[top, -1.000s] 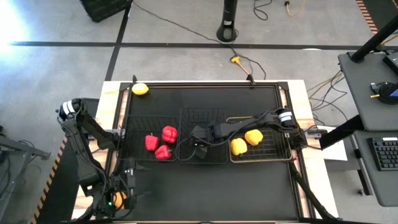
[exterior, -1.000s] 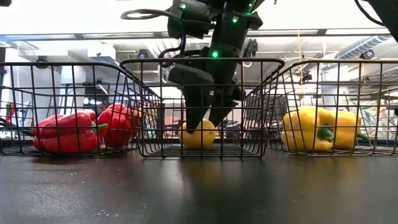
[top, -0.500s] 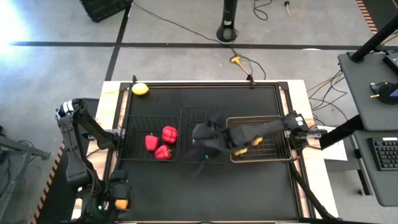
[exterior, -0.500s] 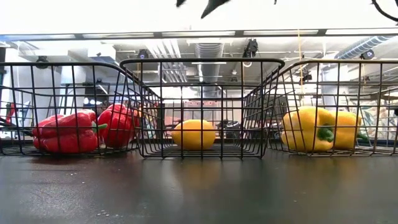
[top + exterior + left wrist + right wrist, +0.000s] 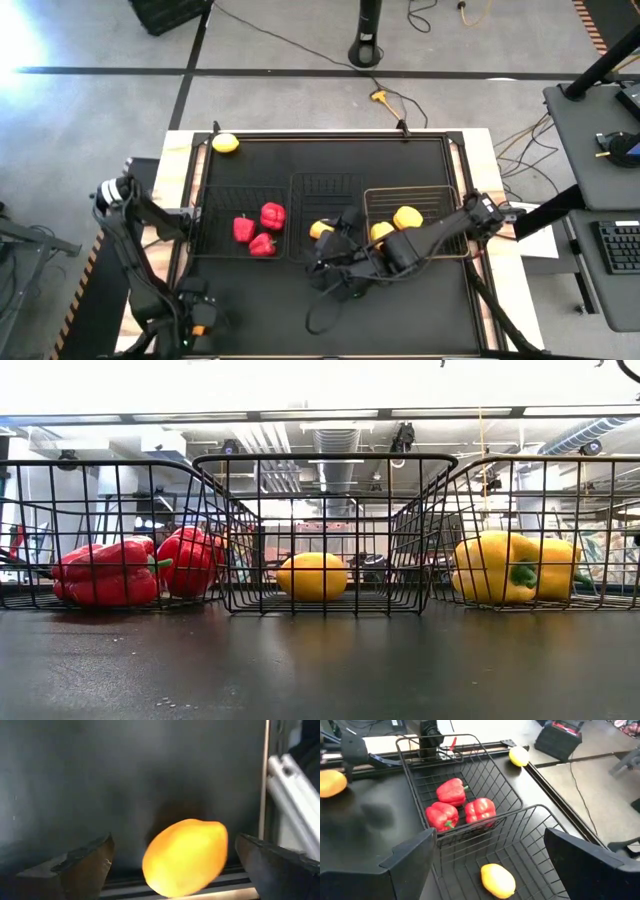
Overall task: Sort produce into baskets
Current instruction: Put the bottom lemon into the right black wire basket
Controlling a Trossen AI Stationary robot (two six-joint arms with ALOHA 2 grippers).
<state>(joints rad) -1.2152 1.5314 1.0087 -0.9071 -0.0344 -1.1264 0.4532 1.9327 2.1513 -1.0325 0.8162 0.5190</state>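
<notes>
Three red peppers (image 5: pixel 260 229) lie in the left black basket (image 5: pixel 215 250). One lemon (image 5: pixel 320 229) lies in the narrower middle black basket (image 5: pixel 325 187). Two yellow peppers (image 5: pixel 395 223) lie in the pale wire basket (image 5: pixel 440 195). My right gripper (image 5: pixel 335 270) hovers open and empty above the middle basket's near edge, as the right wrist view (image 5: pixel 490 840) shows. My left gripper (image 5: pixel 195 315) is open at the table's near left corner; its fingers stand on either side of a second lemon (image 5: pixel 185 857) that lies on the table. A third lemon (image 5: pixel 226 143) lies at the far left corner.
The three baskets stand side by side across the middle of the black table top (image 5: pixel 420 300). The wooden table border and a metal rail (image 5: pixel 292 795) run close beside the left gripper. Cables lie on the floor beyond the far edge.
My right gripper has risen out of the middle basket and drawn back toward the table's near edge, leaving the lemon lying in that basket. My left gripper has stayed at the near left corner, over the lemon there.
</notes>
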